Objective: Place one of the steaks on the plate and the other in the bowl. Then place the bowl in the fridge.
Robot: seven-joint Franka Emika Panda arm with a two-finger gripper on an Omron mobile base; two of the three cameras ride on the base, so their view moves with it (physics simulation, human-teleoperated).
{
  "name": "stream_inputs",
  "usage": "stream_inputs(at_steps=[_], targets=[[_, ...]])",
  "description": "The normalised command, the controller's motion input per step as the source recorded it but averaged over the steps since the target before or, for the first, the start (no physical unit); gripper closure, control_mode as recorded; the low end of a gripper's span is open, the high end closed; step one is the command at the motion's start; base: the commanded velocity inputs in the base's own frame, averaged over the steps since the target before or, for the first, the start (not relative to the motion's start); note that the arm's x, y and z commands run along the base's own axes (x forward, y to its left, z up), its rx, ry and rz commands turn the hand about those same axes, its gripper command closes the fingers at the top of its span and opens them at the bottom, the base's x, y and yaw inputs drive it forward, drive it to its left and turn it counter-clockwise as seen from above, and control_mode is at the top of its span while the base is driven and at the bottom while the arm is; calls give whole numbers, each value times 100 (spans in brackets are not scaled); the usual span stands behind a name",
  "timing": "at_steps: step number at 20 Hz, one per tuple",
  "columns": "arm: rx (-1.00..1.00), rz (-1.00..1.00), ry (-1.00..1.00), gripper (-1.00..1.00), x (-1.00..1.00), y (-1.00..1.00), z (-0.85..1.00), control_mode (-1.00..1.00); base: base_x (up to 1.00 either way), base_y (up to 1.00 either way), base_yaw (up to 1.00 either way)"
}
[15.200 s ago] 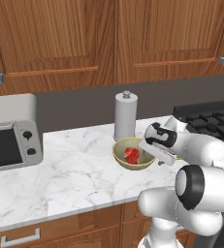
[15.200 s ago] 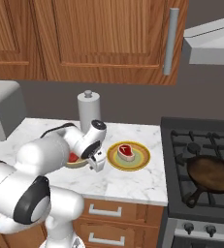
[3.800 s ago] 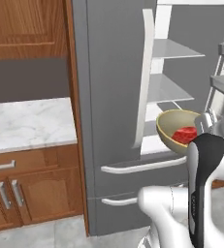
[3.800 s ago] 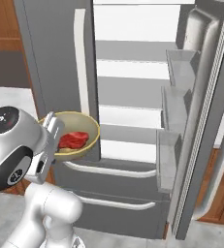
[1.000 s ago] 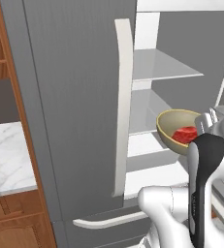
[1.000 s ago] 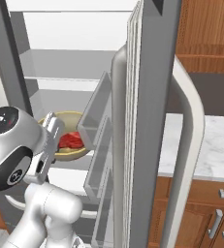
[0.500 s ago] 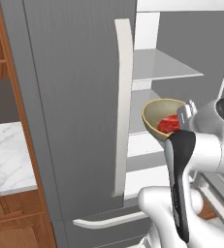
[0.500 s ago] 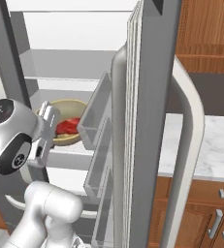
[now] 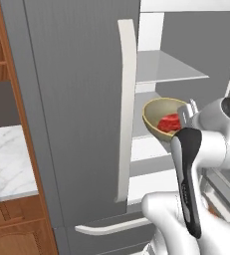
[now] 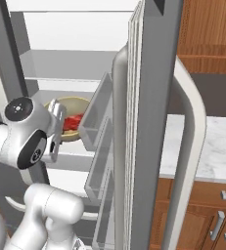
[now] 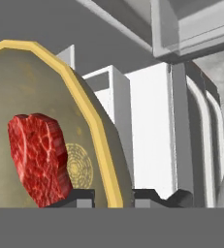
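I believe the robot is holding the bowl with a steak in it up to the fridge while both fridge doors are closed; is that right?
Not quite: the end effector does hold the bowl, with the steak inside, up to the fridge, but only the left door is closed. The right door stands open, as the right base view shows, baring the shelves.

white marble counter (image 9: 7, 164) over wooden base cabinets (image 10: 207, 215), with wooden wall cabinets (image 10: 210, 29) above.

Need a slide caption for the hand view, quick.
Hand pinching the rim of the bowl, steak inside, facing open fridge shelves.
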Motion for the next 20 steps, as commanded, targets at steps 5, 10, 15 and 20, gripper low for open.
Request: stream_inputs(at_steps=[5, 10, 15, 20], targets=[[0, 2, -1, 100, 76, 0, -3, -100, 0, 0, 0], [0, 3, 0, 100, 57, -4, -1, -100, 0, 0, 0], [0, 6, 0, 100, 45, -12, -8, -100, 0, 0, 0], [0, 5, 0, 100, 38, -1, -30, -100, 0, 0, 0]])
